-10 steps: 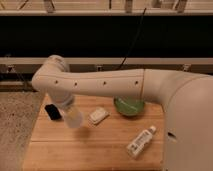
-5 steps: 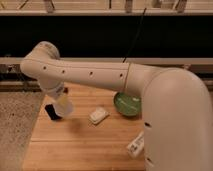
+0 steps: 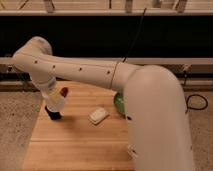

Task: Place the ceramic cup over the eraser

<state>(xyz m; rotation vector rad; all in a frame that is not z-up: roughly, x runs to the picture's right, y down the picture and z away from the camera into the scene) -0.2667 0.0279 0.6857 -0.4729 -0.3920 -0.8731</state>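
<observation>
My gripper (image 3: pixel 53 98) is at the far left of the wooden table (image 3: pixel 75 145), at the end of the white arm that reaches in from the right. It is shut on the plain white ceramic cup (image 3: pixel 57 103) and holds it high and tilted. The black eraser (image 3: pixel 53 114) lies on the table right under the cup. The cup's lower edge hides the eraser's top, and the eraser's lower part still shows below it.
A small reddish-brown oblong thing (image 3: pixel 64 91) lies just behind the cup. A cream-white block (image 3: pixel 99 115) lies to the right, mid-table. A green bowl (image 3: pixel 118 103) is mostly hidden behind the arm. Speckled floor surrounds the table.
The arm has swung further left with the cup. The cup has moved from right of the eraser to directly over it.
</observation>
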